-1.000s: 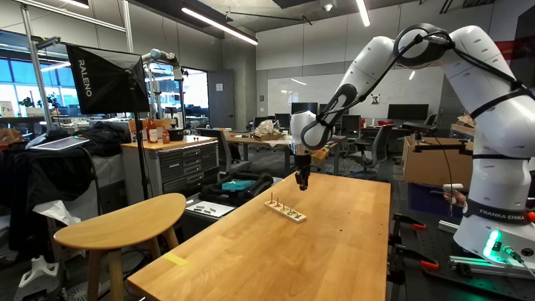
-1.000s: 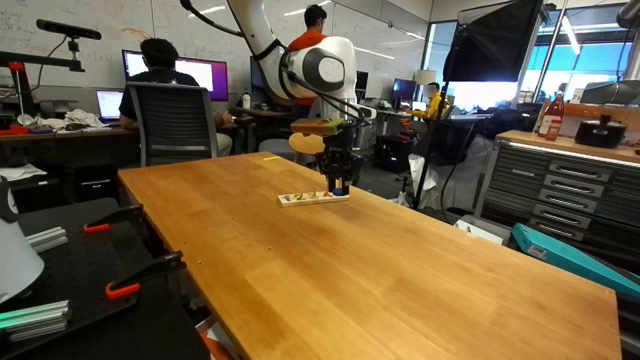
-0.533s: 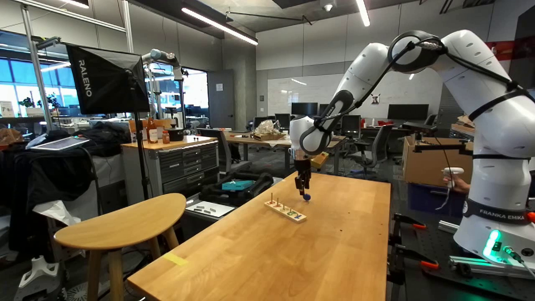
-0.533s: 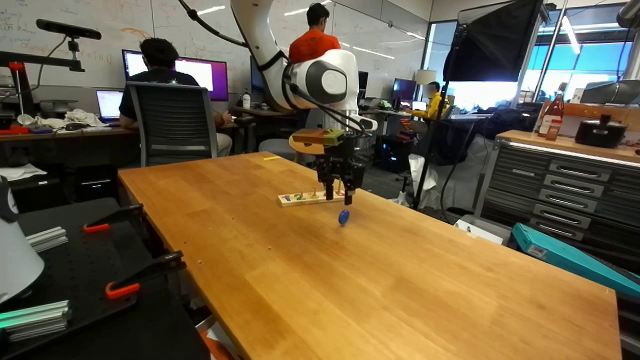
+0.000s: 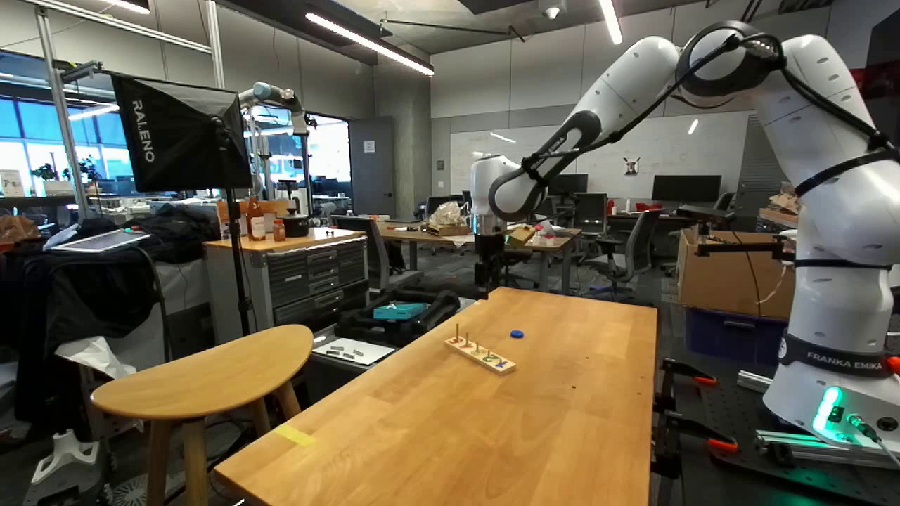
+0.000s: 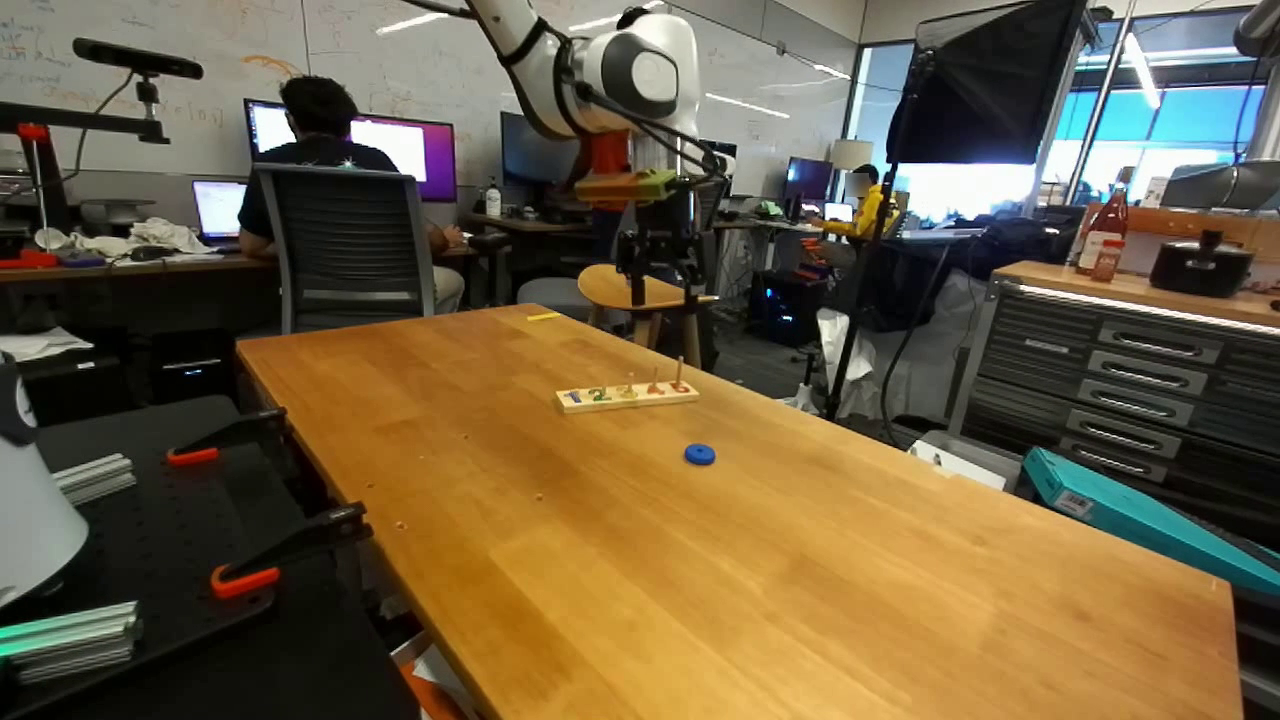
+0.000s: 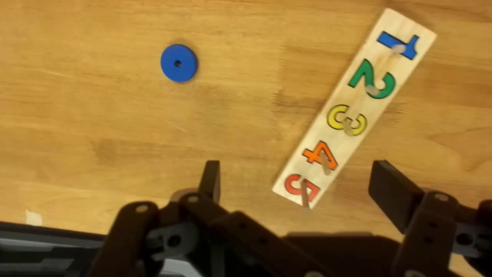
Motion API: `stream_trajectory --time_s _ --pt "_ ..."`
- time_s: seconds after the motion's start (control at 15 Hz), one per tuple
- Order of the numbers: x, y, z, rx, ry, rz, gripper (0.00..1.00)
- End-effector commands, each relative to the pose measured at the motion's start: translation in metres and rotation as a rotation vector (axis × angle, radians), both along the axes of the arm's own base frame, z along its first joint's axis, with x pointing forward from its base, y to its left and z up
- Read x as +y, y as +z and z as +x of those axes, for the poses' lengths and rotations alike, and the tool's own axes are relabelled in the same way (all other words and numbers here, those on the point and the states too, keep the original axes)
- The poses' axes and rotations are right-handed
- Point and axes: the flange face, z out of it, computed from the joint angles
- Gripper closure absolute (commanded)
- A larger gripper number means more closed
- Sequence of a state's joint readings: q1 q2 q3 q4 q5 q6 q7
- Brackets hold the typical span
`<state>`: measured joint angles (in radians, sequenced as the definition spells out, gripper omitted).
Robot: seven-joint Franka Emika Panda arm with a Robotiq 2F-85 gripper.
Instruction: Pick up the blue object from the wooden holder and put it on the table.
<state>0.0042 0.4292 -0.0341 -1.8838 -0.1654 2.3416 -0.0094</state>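
The blue object (image 7: 179, 63) is a round disc with a small centre hole. It lies flat on the table (image 6: 620, 560), apart from the wooden holder (image 7: 333, 135). That holder is a pale strip bearing the coloured numbers 1 to 5, with upright pegs and no disc on any of them. Both exterior views show the blue object (image 6: 700, 455) beside the holder (image 5: 480, 356). My gripper (image 6: 665, 301) hangs well above the table, its jaws wide apart and nothing between them. In the wrist view its fingers (image 7: 396, 192) frame the holder's 5 end from above.
Orange-tipped clamps (image 6: 245, 580) grip the table edge near the robot base. A rounded wooden stool (image 5: 211, 372) stands off the table's end. Beyond the long edge sits a black case with a teal box (image 5: 399, 311), and a lamp (image 5: 181, 133) rises behind.
The blue object was between the jaws at the holder, then on edge below the parted fingers, and now lies flat on the table. The gripper has opened and risen away.
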Motion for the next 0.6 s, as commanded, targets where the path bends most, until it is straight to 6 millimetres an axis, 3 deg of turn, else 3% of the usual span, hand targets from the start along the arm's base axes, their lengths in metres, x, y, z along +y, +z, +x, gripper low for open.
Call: stream_trajectory --time_s 0.0,0.27,0.33,0.53 --pt "0.024 0.081 -0.013 0.039 0.045 0.041 0.0" --pt "0.027 0.15 -0.033 0.125 0.045 0.042 0.0" --pt "0.029 0.122 -0.025 0.094 0.033 0.023 0.0" --pt "0.028 0.148 -0.034 0.109 0.034 0.021 0.0"
